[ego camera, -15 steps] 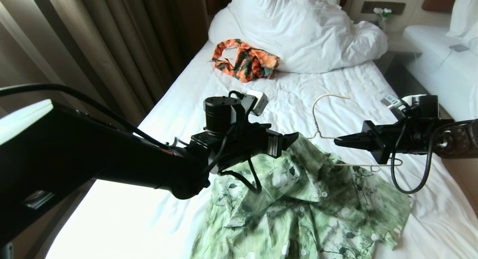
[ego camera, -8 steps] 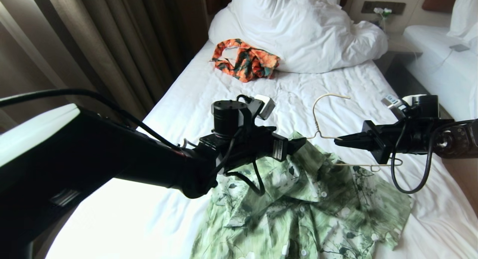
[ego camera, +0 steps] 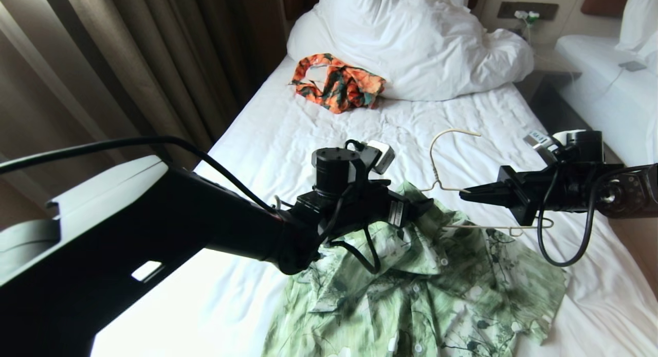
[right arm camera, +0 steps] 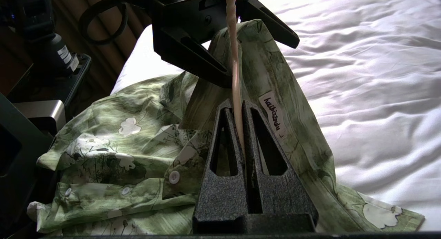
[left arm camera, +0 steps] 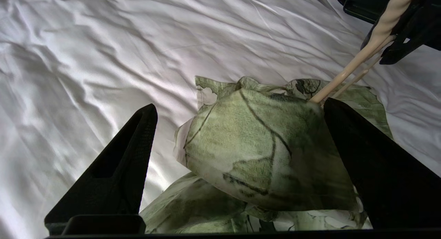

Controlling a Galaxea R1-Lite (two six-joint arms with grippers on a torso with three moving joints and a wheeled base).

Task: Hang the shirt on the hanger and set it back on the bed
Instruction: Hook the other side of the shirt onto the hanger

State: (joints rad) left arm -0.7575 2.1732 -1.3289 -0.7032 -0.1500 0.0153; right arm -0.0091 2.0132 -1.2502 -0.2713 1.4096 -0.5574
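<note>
Bed [ego camera: 288, 141] first: white sheet, wrinkled, and the shirt [ego camera: 411, 290] lies near my edge of it, front up, collar end lifted toward the middle. An orange patterned garment [ego camera: 336, 87] sits well apart up by the duvet [ego camera: 411, 43]; not my concern.

Hanger [ego camera: 444, 156] is w/ the right tool [ego camera: 465, 195], which is pressed together on the wire just below the hook. One hanger arm runs into the shirt's raised shoulder, judging by the left wrist view, where the cream wire disappears under a tented hump of green cloth.

Left tool [left arm camera: 237, 110] is spread wide, a finger on either side of that hump, nothing pinched yet.

Step in hand, as I read it: grab the shoulder fabric and draw it over the hanger's end. To do it well I'd close on the hump itself, not the wire underneath, and take enough cloth that it won't slip. Right tool should hold the hanger level meanwhile. Risk: pinching wire plus cloth together, which would lock the hanger instead of letting the shirt slide along it.
</note>
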